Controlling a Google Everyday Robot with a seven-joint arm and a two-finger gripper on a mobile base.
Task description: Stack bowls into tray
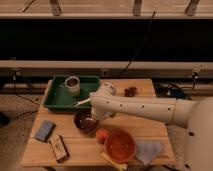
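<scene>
- Camera view: gripper [91, 118] sits low at the maroon bowl [82, 124], on its 2 o'clock rim. Whether it is closed on that rim, cannot tell.
- Orange bowl [120, 145] lies at 4 o'clock from the maroon one, near, with a small orange ball [102, 135] between them.
- Tray [57, 96] at 11 o'clock, holding a white cup [73, 85] in its far half.
- Judgement: take the rim firmly, lift clear of the tray's wall, set down on bare tray floor away from the cup, leaving room to nest the orange bowl.
</scene>
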